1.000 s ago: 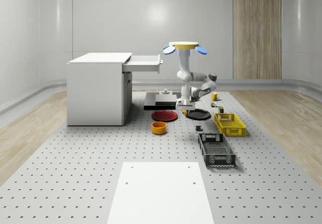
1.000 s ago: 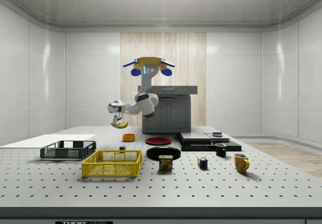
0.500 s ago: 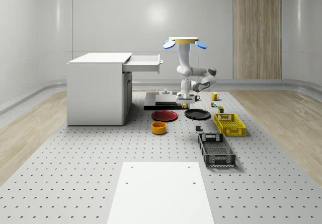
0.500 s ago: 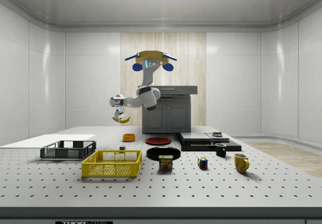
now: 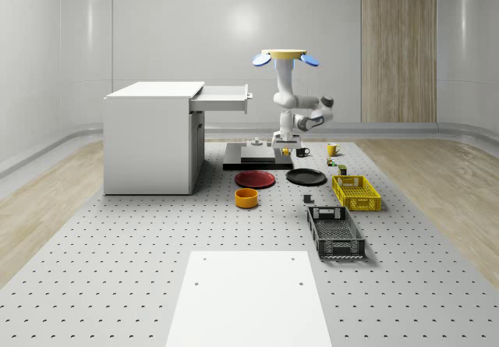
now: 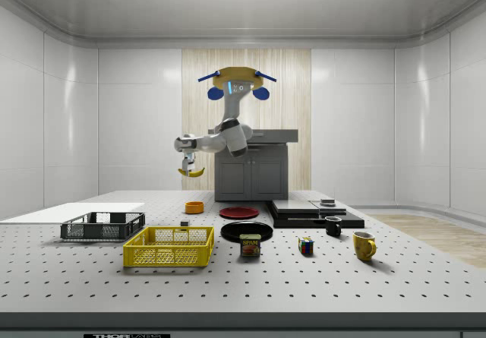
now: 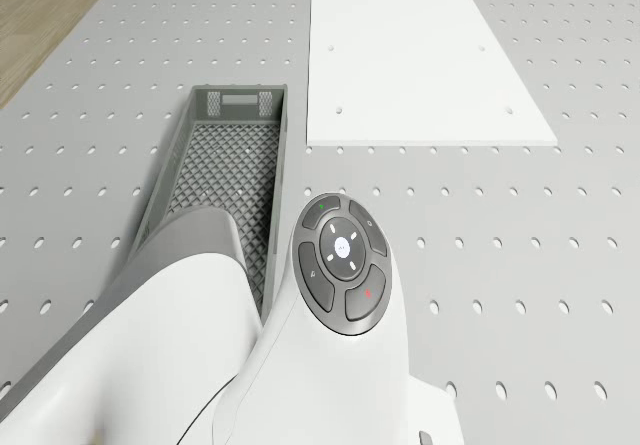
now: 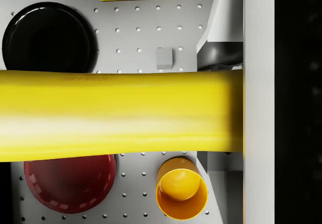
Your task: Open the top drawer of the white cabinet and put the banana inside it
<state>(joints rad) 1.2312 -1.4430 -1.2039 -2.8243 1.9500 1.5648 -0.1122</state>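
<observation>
The yellow banana (image 6: 191,172) hangs in the air, held crosswise by my gripper (image 6: 187,160), which is shut on it. In the wrist view the banana (image 8: 115,116) spans the picture, with one finger (image 8: 259,108) against its end. My drone (image 5: 284,55) hovers above the table, over the black plate (image 5: 306,177) and the dark slab (image 5: 249,157), to the whole-scene view's right of the white cabinet (image 5: 152,136). The cabinet's top drawer (image 5: 222,97) stands pulled out. The gripper (image 5: 283,142) with the banana (image 5: 286,151) hangs lower than that drawer and to its right.
Below the banana lie a red plate (image 8: 70,183), an orange bowl (image 8: 181,194) and the black plate (image 8: 48,35). A yellow crate (image 5: 356,192) and a grey crate (image 5: 335,232) sit nearer the front. Mugs, a can and a cube stand by the slab. A white sheet (image 5: 248,296) lies in front.
The drone has risen and drifted toward the cabinet's side of the table in the side view. The banana, still gripped, hangs higher above the plates than before.
</observation>
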